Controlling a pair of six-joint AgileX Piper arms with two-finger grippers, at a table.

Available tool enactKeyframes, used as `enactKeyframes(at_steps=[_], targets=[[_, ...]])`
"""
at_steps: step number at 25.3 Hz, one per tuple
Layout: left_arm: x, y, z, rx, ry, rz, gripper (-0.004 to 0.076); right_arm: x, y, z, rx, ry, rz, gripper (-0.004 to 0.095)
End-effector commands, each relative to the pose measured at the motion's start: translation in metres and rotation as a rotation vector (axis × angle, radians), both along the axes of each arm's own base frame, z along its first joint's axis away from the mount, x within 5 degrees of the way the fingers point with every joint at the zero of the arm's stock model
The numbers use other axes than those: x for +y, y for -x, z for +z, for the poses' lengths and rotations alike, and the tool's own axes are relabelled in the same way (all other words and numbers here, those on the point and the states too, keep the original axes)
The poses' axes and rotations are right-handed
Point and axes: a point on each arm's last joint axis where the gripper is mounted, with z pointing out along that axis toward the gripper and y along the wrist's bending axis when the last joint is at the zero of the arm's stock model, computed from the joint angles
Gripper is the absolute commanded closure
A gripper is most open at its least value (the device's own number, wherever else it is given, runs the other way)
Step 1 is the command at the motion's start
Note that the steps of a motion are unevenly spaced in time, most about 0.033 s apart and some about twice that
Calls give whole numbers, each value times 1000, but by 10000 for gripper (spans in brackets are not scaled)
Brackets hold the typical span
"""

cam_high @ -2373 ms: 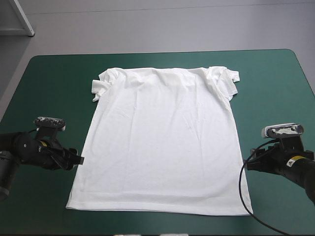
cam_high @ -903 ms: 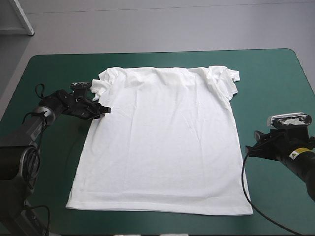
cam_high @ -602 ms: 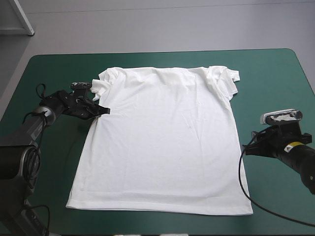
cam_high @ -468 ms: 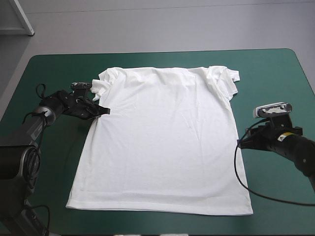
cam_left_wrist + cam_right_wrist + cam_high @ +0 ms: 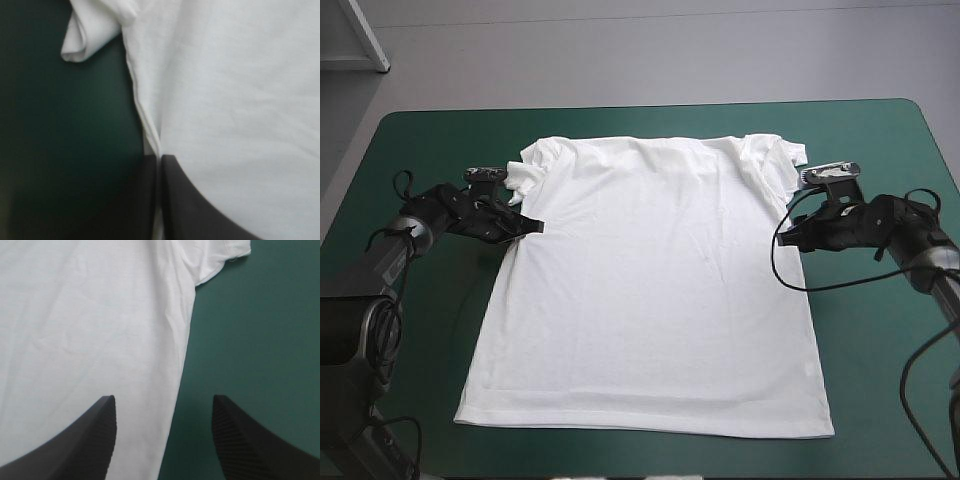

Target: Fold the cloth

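T-shirt (image 5: 650,290) flat on teal-green surface (image 5: 420,350). Left fingers (image 5: 190,205) pinching its side edge near the sleeve; right fingers (image 5: 85,440) spread, straddling the opposite edge.

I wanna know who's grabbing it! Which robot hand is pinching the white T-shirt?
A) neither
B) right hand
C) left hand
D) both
C: the left hand is shut on the T-shirt at its side edge, while the right hand stands open, its fingers either side of the opposite edge.
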Motion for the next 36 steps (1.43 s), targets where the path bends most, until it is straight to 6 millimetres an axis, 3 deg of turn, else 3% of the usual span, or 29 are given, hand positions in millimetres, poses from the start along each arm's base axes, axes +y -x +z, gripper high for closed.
enactKeyframes(at_steps=[1,9,18,20,25,27,28,29,31,33,36], targets=[[-1,-1,27,-86,6,5,705,2,-22,12,-102,-10,-15,356],[-1,-1,27,-87,4,2,705,12,-52,-25,-5,13,21,386],[-1,-1,26,-87,-1,0,705,15,-66,-54,38,30,5,401],[-1,-1,26,-87,-2,-1,705,18,-64,-60,83,26,19,456],[-1,-1,27,-91,-4,-1,705,35,-55,-70,181,43,107,748],[-1,-1,27,-91,-6,-3,705,43,-52,-69,187,47,135,783],[0,-1,26,-91,-10,-5,705,44,-52,-69,186,48,139,811],[0,-1,26,-91,-10,-5,705,44,-53,-68,175,45,135,904],[0,-2,27,-94,-11,-3,705,43,-56,-60,111,47,119,917],[0,-3,32,-112,-11,-3,705,43,-58,-39,11,44,103,917],[-2,-8,64,-206,17,11,705,41,-55,21,-210,31,84,917]])
